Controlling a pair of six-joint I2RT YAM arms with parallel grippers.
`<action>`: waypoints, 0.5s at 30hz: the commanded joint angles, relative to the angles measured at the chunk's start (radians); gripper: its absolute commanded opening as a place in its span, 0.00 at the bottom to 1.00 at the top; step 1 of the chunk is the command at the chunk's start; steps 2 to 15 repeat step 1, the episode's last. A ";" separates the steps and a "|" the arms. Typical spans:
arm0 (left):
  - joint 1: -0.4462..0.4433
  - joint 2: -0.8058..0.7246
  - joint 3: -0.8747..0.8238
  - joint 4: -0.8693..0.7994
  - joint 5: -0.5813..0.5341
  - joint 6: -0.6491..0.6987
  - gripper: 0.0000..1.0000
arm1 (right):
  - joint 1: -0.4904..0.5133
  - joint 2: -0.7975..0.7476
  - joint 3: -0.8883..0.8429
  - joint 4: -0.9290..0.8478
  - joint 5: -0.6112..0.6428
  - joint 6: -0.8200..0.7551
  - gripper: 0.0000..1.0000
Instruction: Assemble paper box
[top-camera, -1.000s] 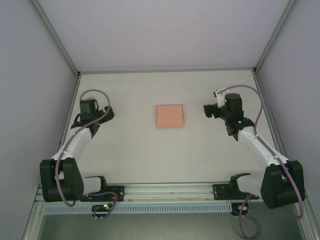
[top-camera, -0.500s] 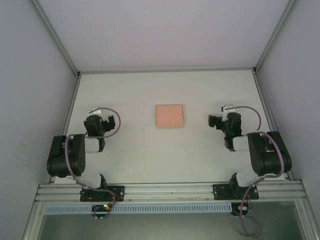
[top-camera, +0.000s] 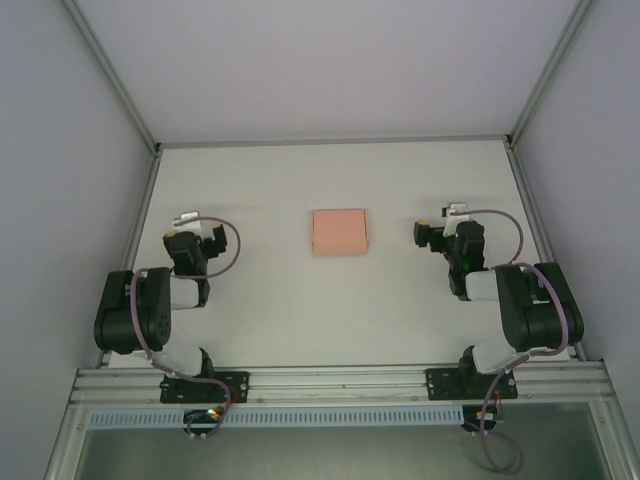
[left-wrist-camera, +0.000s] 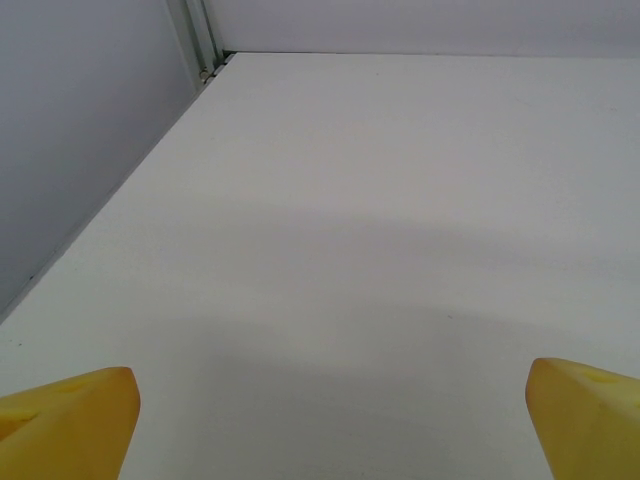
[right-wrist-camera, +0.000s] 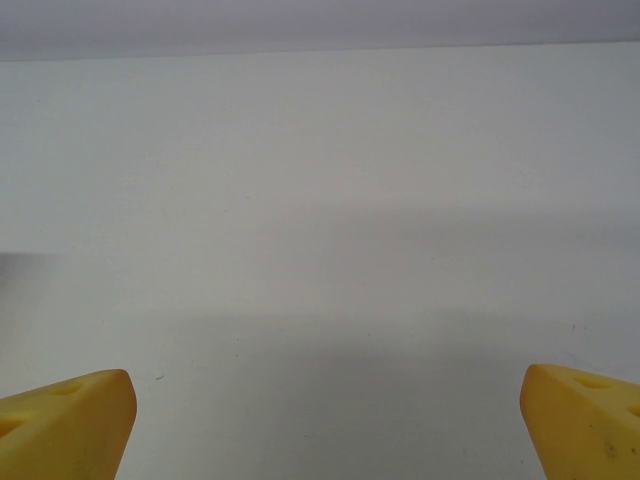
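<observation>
My left tool and right tool gape empty, paper box at their 3 and 9 o'clock; any one-sided nudge could skid or dent it.

The white counter is flat and matte, closed in at the back and both sides by pale panels. On it lies the paper box, salmon-pink, low and rectangular, apparently folded shut. It sits flat near mid-counter, well apart from every panel.
</observation>
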 joint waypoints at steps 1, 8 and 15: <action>0.002 0.004 0.001 0.036 -0.009 0.019 1.00 | -0.002 -0.001 0.012 0.031 -0.011 0.002 1.00; 0.002 0.004 0.001 0.036 -0.009 0.019 1.00 | -0.002 -0.001 0.012 0.031 -0.011 0.002 1.00; 0.002 0.004 0.001 0.036 -0.009 0.019 1.00 | -0.002 -0.001 0.012 0.031 -0.011 0.002 1.00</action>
